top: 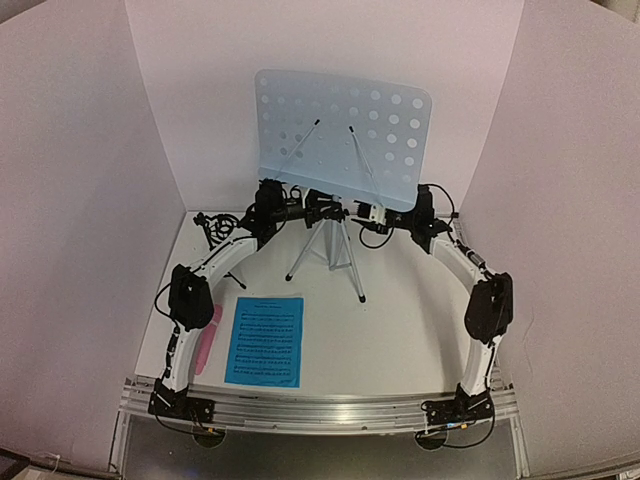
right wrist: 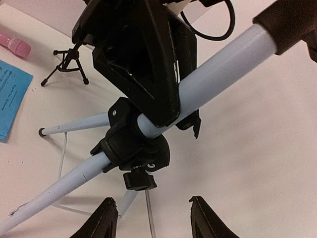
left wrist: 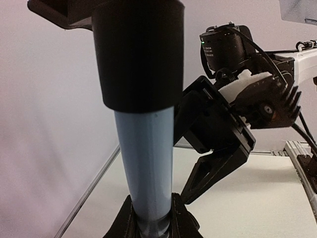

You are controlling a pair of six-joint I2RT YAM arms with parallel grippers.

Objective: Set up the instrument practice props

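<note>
— Which step are they on?

— The music stand [top: 345, 135], I'd say. It's up on its three legs at the back middle of the tabletop [top: 400, 330]. The left gripper [left wrist: 151, 223] is clenched round the pale pole [left wrist: 147, 163], just above the hub [right wrist: 133, 148] where the legs meet.

— And the other one?

— The right gripper [right wrist: 153, 218] hangs just beside that hub, fingers spread, nothing between them. My guess is it's about to take the pole or the little knob there, to set the height or steady things. It would want to come in level and close gently, or the legs could skid.

— Which way does the stand face?

— The pole runs straight up and down; that's its long line. The holed blue plate on top leans back and faces the near edge, toward the arms.

— The rest?

— Not yet set up, by the look of it. The blue music sheet [top: 265, 340] lies flat near the left arm's base. The pink microphone [top: 208, 340] is just left of it, lying front to back. The small black mic stand [right wrist: 69, 62] is on its feet at the far left, well apart. Sheet onto the plate and microphone into the small stand, I'd reckon.
</note>
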